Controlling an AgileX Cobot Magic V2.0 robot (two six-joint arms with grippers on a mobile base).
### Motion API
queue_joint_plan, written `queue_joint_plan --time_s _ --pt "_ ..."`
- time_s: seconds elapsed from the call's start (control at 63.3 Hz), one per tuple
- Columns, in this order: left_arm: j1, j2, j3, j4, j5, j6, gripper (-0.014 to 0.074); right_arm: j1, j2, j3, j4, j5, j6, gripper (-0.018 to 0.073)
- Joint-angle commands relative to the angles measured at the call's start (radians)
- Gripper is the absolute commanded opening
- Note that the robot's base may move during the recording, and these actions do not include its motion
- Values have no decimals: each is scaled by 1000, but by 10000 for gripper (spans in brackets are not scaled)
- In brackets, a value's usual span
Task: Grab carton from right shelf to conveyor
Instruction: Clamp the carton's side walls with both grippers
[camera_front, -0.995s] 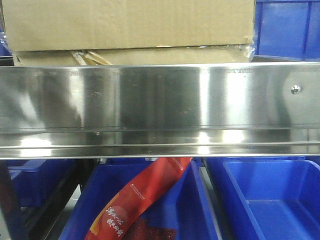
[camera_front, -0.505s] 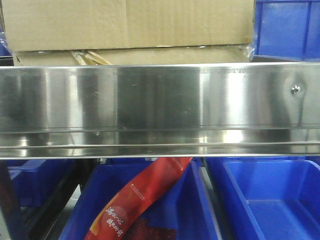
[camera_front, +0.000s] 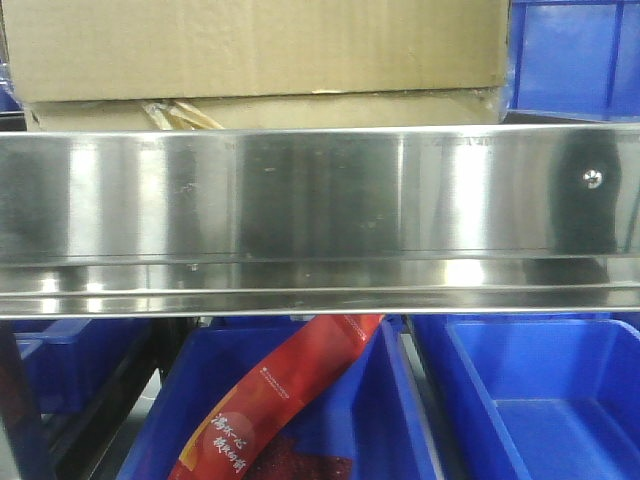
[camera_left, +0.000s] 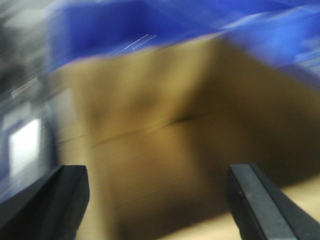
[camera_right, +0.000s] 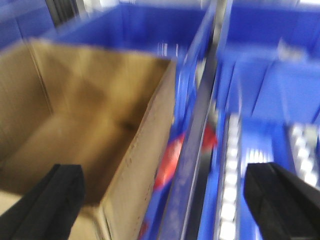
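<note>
Both the left gripper (camera_left: 155, 212) and right gripper (camera_right: 165, 210) hang spread wide beside the carton (camera_front: 260, 45), which sits on the right shelf (camera_front: 320, 200) and looks light, bulky and crushable, best squeezed between opposite side walls.
</note>
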Motion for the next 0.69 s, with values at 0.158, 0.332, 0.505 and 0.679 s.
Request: queue_joint_plan --time_s 0.158,0.332,0.505,0.679 --pt "129 103 -107 -69 58 -32 466 3 256 -312 -4 174 17 538" --pt "207 151 -107 -141 44 -7 466 3 362 -386 8 174 19 538" --pt "209 210 -107 -144 38 -7 466 3 428 -389 10 168 19 538" --pt "209 253 -107 -139 21 -7 466 3 477 -389 29 130 19 538"
